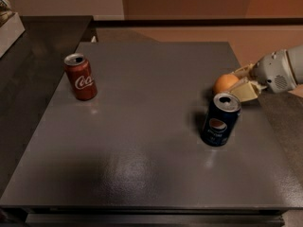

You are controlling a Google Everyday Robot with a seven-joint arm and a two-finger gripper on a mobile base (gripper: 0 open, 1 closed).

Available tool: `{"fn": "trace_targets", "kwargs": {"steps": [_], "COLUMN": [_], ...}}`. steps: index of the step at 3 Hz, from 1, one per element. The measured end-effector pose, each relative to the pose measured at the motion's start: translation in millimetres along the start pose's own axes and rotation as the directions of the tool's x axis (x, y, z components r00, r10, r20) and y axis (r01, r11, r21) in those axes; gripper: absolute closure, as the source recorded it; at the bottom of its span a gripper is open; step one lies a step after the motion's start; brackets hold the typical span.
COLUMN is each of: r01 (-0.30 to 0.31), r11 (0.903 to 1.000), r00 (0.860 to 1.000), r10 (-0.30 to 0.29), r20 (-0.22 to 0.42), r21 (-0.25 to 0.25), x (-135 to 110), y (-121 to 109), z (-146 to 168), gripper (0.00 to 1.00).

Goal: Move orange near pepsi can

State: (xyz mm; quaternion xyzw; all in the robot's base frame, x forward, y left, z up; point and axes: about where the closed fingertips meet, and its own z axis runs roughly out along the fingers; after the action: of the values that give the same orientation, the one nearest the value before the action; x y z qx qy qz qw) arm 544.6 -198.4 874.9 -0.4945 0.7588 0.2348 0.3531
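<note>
The orange is a small round fruit at the right side of the grey table. My gripper reaches in from the right edge and its cream fingers are shut on the orange, low over the table. The pepsi can, dark navy with a silver top, stands upright just in front of the orange, its top nearly touching the gripper's lower finger in this view.
A red Coca-Cola can stands upright at the table's far left. A dark counter adjoins the left side, with a white box at the top left corner.
</note>
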Motion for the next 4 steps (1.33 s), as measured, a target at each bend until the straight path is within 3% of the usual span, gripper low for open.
{"fn": "trace_targets", "kwargs": {"steps": [1, 4], "r01": [0.020, 0.087], "r11": [0.9990, 0.9943], "r00": [1.000, 0.995], "r10": [-0.019, -0.083], "r20": [0.012, 0.058], "r21": [-0.040, -0.062], "x": [11, 26], "y": [14, 17], "z": [-1, -12], "gripper": [1.00, 0.28]}}
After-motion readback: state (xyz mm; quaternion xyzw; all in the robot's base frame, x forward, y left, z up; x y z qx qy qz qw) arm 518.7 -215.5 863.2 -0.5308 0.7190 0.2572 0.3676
